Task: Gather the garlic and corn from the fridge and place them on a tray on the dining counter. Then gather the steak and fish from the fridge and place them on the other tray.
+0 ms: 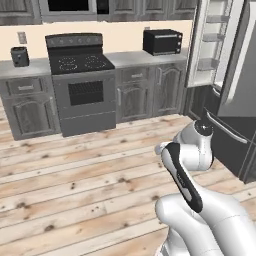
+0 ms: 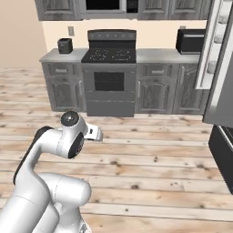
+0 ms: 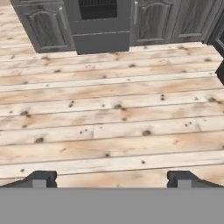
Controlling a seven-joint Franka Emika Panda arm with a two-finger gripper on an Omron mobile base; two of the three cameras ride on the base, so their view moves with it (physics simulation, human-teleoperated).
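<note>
Two end effector (image 3: 111, 178) tips spread, fridge (image 1: 235, 85) open

plank floor (image 1: 75, 175), grey cabinets (image 1: 27, 105) (stove (image 1: 80, 80) between)

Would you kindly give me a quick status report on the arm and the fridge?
Gripper open, empty, over bare floor. Fridge door open, at right. Nothing in the way.

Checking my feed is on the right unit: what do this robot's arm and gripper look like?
A glossy white arm of rounded, bulbous segments, with a black strip along one link and a dark grey round cap with a pale centre on a joint. The gripper has two small dark grey, blocky finger tips. No cables show.
</note>
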